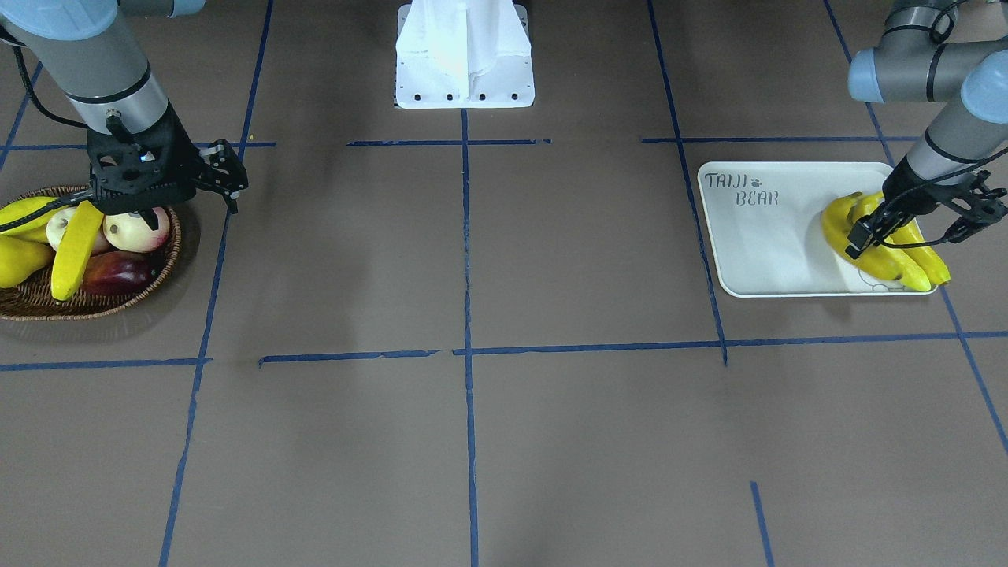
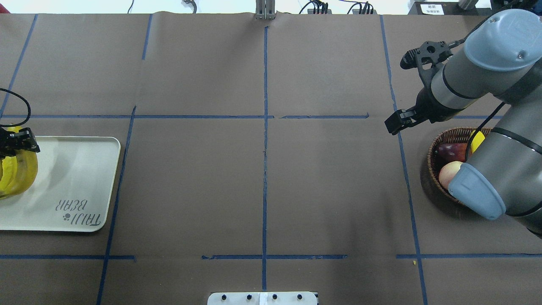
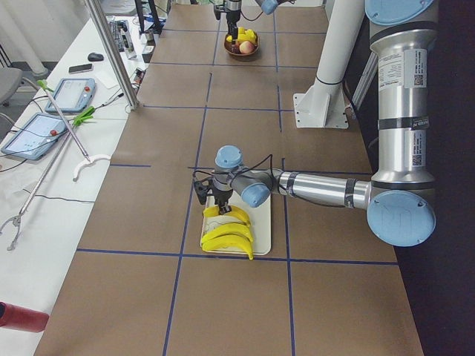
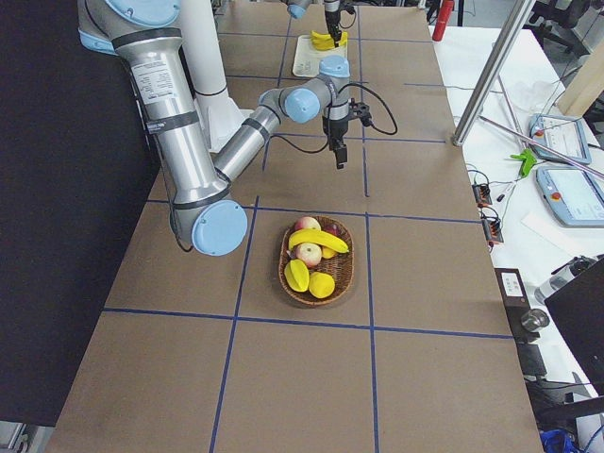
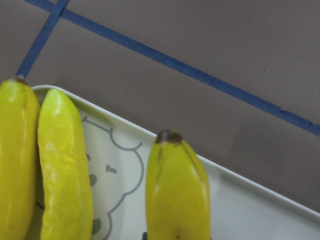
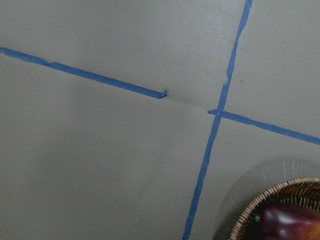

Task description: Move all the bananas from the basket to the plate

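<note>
Three bananas [image 1: 890, 252] lie side by side at the end of the white "TAIJI BEAR" plate [image 1: 756, 244]. My left gripper [image 1: 921, 224] is low over them with its jaws partly open. One fingertip [image 1: 858, 236] rests by the nearest banana [image 5: 175, 195]. One more banana [image 1: 72, 256] lies across the fruit in the wicker basket [image 1: 118, 303]. My right gripper [image 1: 187, 206] hangs open and empty over the basket's inner edge. One of its fingertips [image 2: 396, 123] is outside the rim.
The basket also holds two round pink-cream fruits [image 1: 138, 228], a dark red fruit [image 1: 118, 272] and yellow pear-like fruits [image 1: 16, 260]. The white robot base [image 1: 465, 71] stands at the middle of the far edge. Blue tape lines cross the brown table between basket and plate.
</note>
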Robot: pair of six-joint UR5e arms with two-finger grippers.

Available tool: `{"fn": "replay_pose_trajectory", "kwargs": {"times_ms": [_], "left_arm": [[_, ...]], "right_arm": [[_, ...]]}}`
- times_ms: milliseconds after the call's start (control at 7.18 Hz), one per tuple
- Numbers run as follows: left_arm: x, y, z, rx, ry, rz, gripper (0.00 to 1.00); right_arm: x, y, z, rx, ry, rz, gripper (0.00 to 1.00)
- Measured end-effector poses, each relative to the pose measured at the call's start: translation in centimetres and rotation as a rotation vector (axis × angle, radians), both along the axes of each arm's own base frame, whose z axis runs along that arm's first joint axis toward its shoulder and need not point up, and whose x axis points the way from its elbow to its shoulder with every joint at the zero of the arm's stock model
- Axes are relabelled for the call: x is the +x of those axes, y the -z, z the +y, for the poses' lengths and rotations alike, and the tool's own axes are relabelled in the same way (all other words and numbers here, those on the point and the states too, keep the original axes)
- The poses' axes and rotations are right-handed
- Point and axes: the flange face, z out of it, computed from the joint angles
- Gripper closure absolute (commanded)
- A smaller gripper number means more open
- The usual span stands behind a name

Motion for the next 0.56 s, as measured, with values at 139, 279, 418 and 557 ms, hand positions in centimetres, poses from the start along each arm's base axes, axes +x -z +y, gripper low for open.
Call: {"fn": "replay_pose_trajectory", "kwargs": {"times_ms": [139,279,418,557], "left_arm": [[-1.9,0.5,-0.6,0.023,-0.021,0.023,0.01],[-4.1,1.7,-1.2,0.043,-0.034,0.074,0.01],[-5.5,3.4,-1.6,0.061,-0.039,0.123,0.01],[-6.1,4.7,-1.9,0.078,-0.04,0.15,0.01]], "right_arm": [[0.7,-0.7,-0.1,0.005,0.005,0.01,0.01],[2.0,-1.9,0.0,0.013,0.02,0.028,0.01],[3.3,-3.8,0.6,0.018,0.04,0.053,0.01],[4.7,-6.0,1.7,0.013,0.053,0.076,0.02]]}}
